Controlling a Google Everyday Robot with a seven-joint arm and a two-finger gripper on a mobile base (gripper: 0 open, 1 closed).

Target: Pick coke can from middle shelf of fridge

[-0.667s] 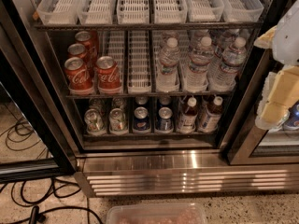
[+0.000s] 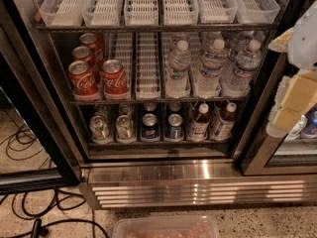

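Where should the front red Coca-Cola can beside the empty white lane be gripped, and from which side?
Grip the red aluminium Coke can across its round side wall, coming level from the open front: it stands upright under the upper shelf. The gripper hangs at the right, outside the fridge.

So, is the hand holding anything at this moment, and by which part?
Nothing, as far as it shows. The hand hangs at the right edge, before the door frame, apart from the coke cans on the middle shelf.
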